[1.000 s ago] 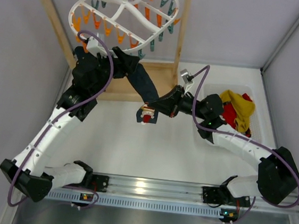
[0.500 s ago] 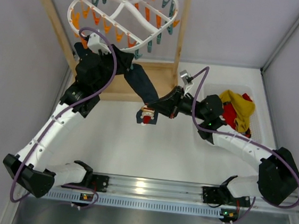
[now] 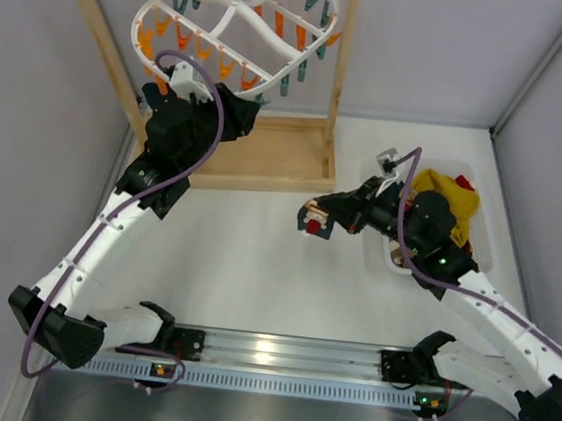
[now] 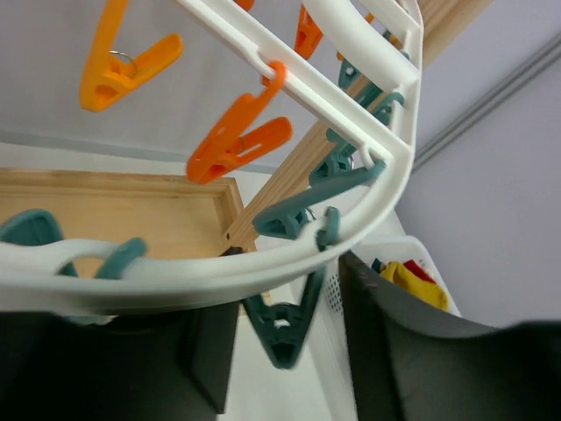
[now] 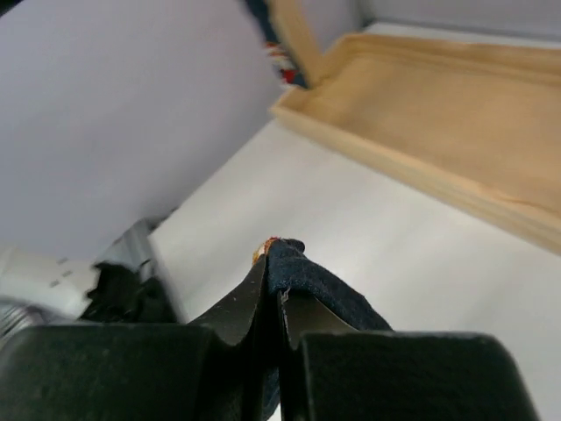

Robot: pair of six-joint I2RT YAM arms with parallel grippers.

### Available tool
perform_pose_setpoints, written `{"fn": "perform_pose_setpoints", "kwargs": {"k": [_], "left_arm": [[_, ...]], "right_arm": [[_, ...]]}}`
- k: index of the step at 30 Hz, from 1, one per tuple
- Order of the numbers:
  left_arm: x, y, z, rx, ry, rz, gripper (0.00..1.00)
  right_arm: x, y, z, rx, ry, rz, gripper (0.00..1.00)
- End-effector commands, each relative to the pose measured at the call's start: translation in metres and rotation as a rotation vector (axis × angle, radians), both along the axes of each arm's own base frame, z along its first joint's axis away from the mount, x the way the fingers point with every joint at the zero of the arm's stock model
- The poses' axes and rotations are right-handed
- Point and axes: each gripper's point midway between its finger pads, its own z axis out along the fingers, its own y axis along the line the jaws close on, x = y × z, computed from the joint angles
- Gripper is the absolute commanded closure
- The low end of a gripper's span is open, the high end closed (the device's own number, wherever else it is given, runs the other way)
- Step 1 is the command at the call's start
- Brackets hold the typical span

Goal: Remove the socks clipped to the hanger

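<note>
The white oval hanger (image 3: pixel 235 30) hangs from the wooden frame, its orange and teal clips dangling with one navy sock still on them at the left. My left gripper (image 3: pixel 233 113) is open just under the ring's front edge. In the left wrist view, its fingers (image 4: pixel 394 351) stand either side of a teal clip (image 4: pixel 285 324) below the ring (image 4: pixel 263 263), apart from it. My right gripper (image 3: pixel 326 213) is shut on a dark navy sock (image 3: pixel 310 220) with a patterned cuff and holds it above the table. The right wrist view shows the sock (image 5: pixel 307 276) pinched between the jaws.
A white bin (image 3: pixel 389 254) at the right holds yellow and red socks (image 3: pixel 448 203); it also shows in the left wrist view (image 4: pixel 408 276). The wooden frame's base (image 3: pixel 267 154) and post (image 3: pixel 343 66) stand at the back, between the arms.
One navy sock has come free of the hanger. My right gripper has carried it to the right, toward the bin. My left gripper stays under the ring, at about the same height.
</note>
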Motion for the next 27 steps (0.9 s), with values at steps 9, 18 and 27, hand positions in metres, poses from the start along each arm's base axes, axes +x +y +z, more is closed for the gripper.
{"fn": "perform_pose_setpoints", "kwargs": {"k": [9, 18, 27], "left_arm": [[-0.029, -0.027, -0.001, 0.025, 0.009, -0.221, 0.01], [-0.066, 0.03, -0.033, 0.141, 0.125, -0.028, 0.01], [-0.117, 0.112, -0.058, 0.308, 0.212, 0.239, 0.01]], "right_arm": [[0.113, -0.252, -0.069, -0.51, 0.279, -0.971, 1.0], [0.182, -0.3, -0.152, -0.594, 0.523, -1.025, 1.0], [0.202, -0.294, -0.228, -0.582, 0.683, -0.965, 1.0]]}}
